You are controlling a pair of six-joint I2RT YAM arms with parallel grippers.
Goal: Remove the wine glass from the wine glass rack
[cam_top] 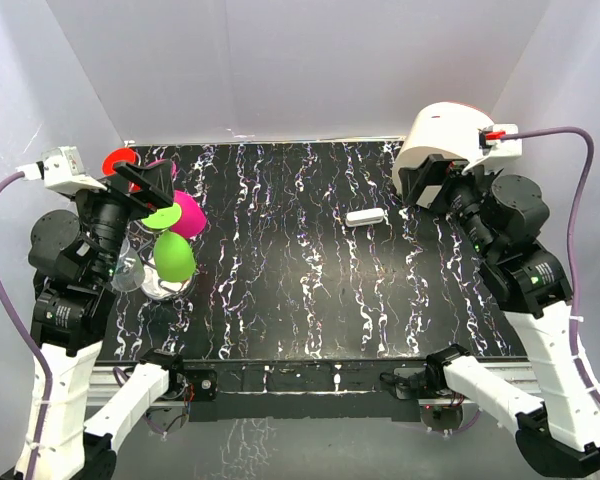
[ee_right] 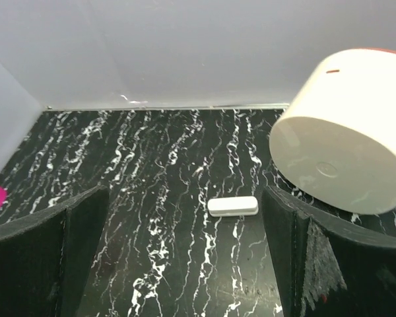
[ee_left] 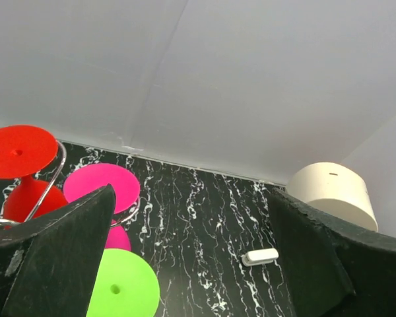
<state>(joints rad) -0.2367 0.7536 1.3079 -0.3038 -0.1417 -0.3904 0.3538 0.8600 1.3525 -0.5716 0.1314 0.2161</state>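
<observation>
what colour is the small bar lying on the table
White. The small bar shows best in the right wrist view.

The surface [cam_top: 300, 260] looks like polished black stone veined in white, with a faint sheen. On the left, the wine glass rack [ee_left: 49, 181] is thin bright metal wire, and its base disc [cam_top: 163, 288] is mirror-shiny. The red wine glass [ee_left: 16, 150], pink wine glass [ee_left: 100, 186] and green wine glass [ee_left: 122, 287] look like smooth, opaque, matt plastic. Far right, the cream cylinder [ee_right: 343, 139] is smooth and matt. The small white bar [ee_right: 232, 206] looks like smooth plastic. The left pincer [ee_left: 191, 257] and right pincer [ee_right: 185, 264] have black, matt fingers [ee_right: 46, 264] with rough edges.
</observation>
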